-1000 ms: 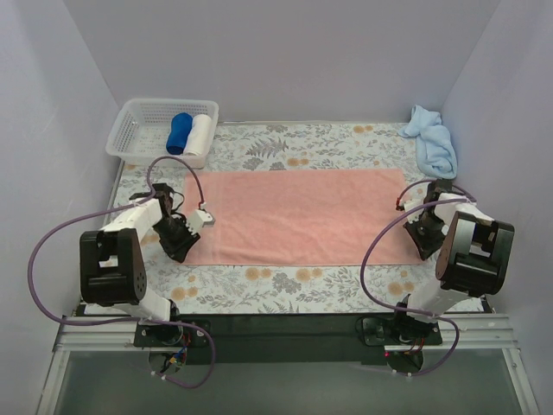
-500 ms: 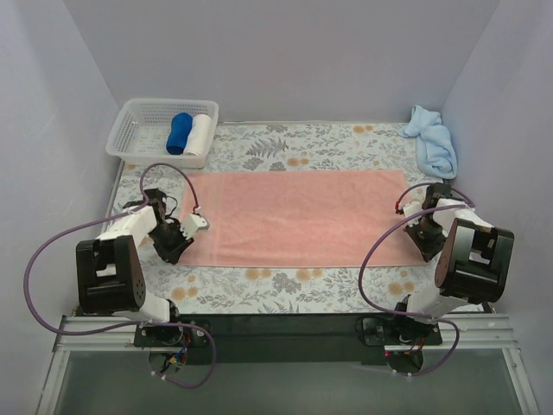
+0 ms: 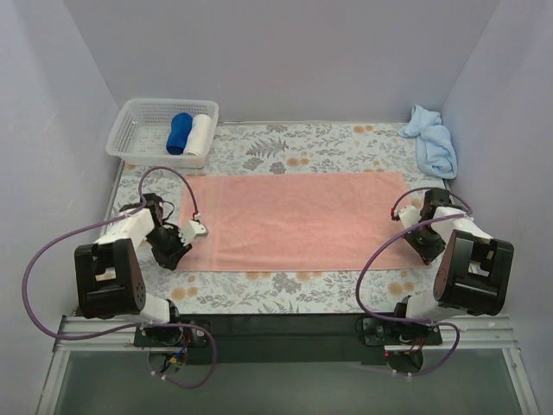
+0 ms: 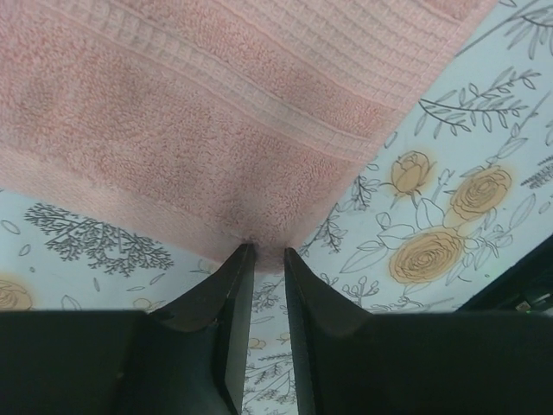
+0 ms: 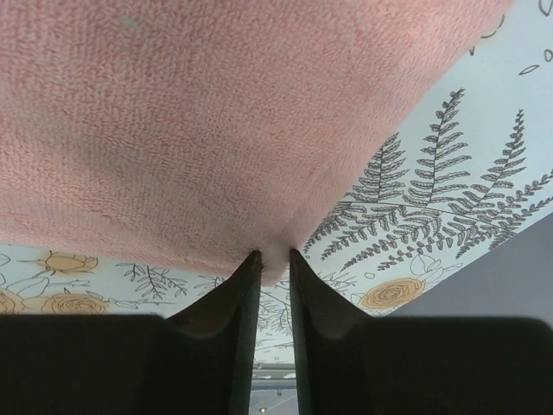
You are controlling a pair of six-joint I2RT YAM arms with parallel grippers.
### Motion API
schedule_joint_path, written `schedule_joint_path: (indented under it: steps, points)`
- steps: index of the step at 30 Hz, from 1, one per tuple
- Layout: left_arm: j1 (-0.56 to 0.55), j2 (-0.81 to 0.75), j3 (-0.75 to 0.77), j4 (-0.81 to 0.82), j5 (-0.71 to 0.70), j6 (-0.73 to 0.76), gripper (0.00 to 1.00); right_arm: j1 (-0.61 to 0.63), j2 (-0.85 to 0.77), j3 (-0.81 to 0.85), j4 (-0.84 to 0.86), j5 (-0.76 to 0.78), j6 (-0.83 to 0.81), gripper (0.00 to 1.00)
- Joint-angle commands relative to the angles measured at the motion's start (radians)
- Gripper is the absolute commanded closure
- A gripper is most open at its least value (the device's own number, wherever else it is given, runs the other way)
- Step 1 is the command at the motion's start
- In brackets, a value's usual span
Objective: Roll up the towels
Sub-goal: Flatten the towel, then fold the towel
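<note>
Up top, the salmon-pink towel [image 3: 294, 220] lies flat on the floral tablecloth [image 3: 285, 290] with the left gripper [image 3: 175, 249] and right gripper [image 3: 429, 245] at its near corners, probably to pull it straight, while the sky-blue towel [image 3: 435, 143] waits crumpled far right. Left wrist cam: fingers [image 4: 226, 298] pinch the corner, nearly closed, with plenty of open cloth ahead. Right wrist cam: same pinch, and the tablecloth's edge is close.

top: overhead from behind, looking down, far | wrists: low, close-up, forward | shared: pink towel [image 3: 294, 220] corners
</note>
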Motion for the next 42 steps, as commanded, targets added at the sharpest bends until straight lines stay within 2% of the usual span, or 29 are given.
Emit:
schedule_joint_path:
  steps: [1, 4, 7, 12, 15, 19, 24, 29, 33, 36, 37, 38, 39, 42]
  points:
    - [0.023, -0.014, -0.007, -0.104, -0.058, 0.036, 0.79, -0.016, 0.049, -0.019, -0.155, -0.055, -0.014, 0.75]
    - [0.023, 0.002, 0.103, -0.146, 0.011, 0.009, 0.73, -0.016, 0.034, 0.105, -0.220, -0.122, -0.002, 0.64]
    - [0.021, 0.047, 0.256, -0.177, 0.066, -0.034, 0.69, -0.019, 0.037, 0.257, -0.286, -0.164, 0.023, 0.59]
    - [0.023, 0.133, 0.410, -0.166, 0.126, -0.089, 0.66, -0.017, 0.098, 0.411, -0.346, -0.239, 0.053, 0.59]
    - [0.020, 0.191, 0.451, -0.058, 0.162, -0.153, 0.67, -0.016, 0.167, 0.475, -0.344, -0.268, 0.084, 0.62]
    - [0.003, 0.301, 0.511, -0.025, 0.241, -0.239, 0.69, -0.016, 0.248, 0.549, -0.344, -0.334, 0.145, 0.64]
    - [-0.016, 0.328, 0.474, 0.067, 0.246, -0.289, 0.70, 0.000, 0.322, 0.584, -0.318, -0.387, 0.182, 0.68]
    - [-0.011, 0.294, 0.487, 0.185, 0.275, -0.406, 0.72, -0.006, 0.368, 0.747, -0.289, -0.463, 0.243, 0.69]
    - [-0.011, 0.236, 0.456, 0.373, 0.349, -0.528, 0.66, -0.019, 0.412, 0.885, -0.251, -0.509, 0.299, 0.69]
    - [-0.008, 0.243, 0.467, 0.441, 0.384, -0.589, 0.62, -0.026, 0.463, 0.975, -0.223, -0.509, 0.319, 0.69]
    - [0.000, 0.242, 0.467, 0.457, 0.440, -0.595, 0.61, -0.031, 0.495, 1.000, -0.222, -0.514, 0.319, 0.69]
    - [0.006, 0.239, 0.465, 0.472, 0.468, -0.600, 0.59, -0.034, 0.515, 1.018, -0.223, -0.514, 0.319, 0.69]
    - [0.018, 0.228, 0.444, 0.519, 0.502, -0.620, 0.51, -0.034, 0.530, 1.053, -0.220, -0.512, 0.320, 0.69]
    - [0.026, 0.188, 0.399, 0.630, 0.593, -0.657, 0.47, -0.034, 0.592, 1.100, -0.212, -0.532, 0.325, 0.69]
